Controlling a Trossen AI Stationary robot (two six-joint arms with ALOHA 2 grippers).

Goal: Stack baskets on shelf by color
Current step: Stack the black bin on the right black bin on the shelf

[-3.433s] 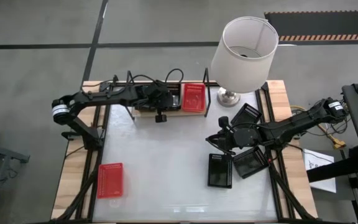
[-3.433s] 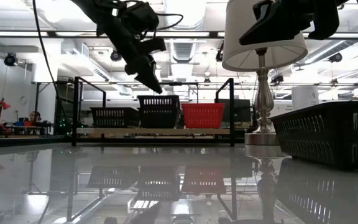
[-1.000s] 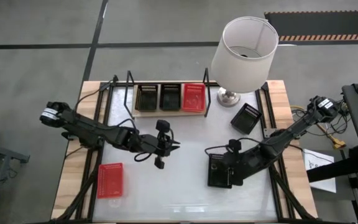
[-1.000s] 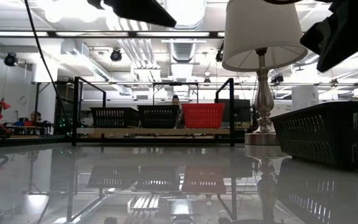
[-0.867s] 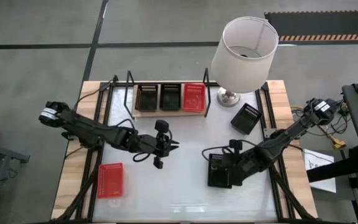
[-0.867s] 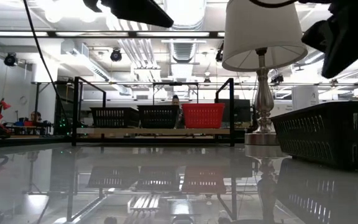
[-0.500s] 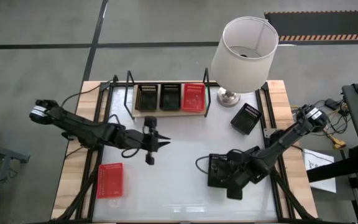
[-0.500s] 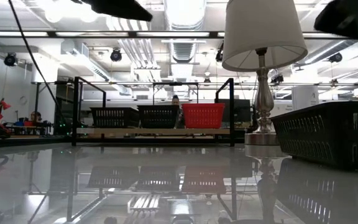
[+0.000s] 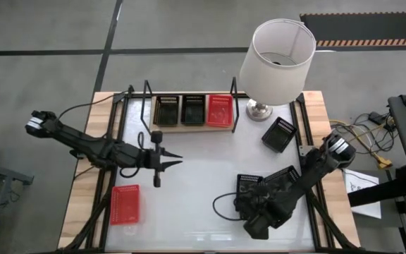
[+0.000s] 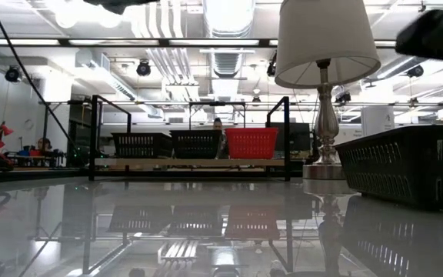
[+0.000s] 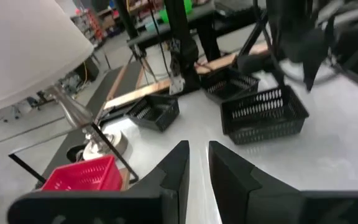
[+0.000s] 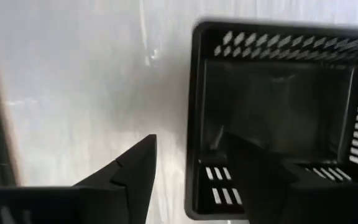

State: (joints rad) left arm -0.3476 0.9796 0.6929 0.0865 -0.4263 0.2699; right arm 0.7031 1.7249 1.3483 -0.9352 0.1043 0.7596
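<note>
1. Step in hand, as I judge it: right gripper picks the black basket at the table's near right. Best grip is one finger inside the wall, one outside, then close squarely.
2. Right fingers spread wide, straddling the basket's wall, holding nothing; contact probably not yet made.
3. Left gripper hovers mid-table, fingers narrowly parted, empty.
4. Shelf holds two black baskets and one red; red basket lies near left.

floor: grey concrete | ceiling: strip lights, ducts | lamp: white shade, table's far edge
</note>
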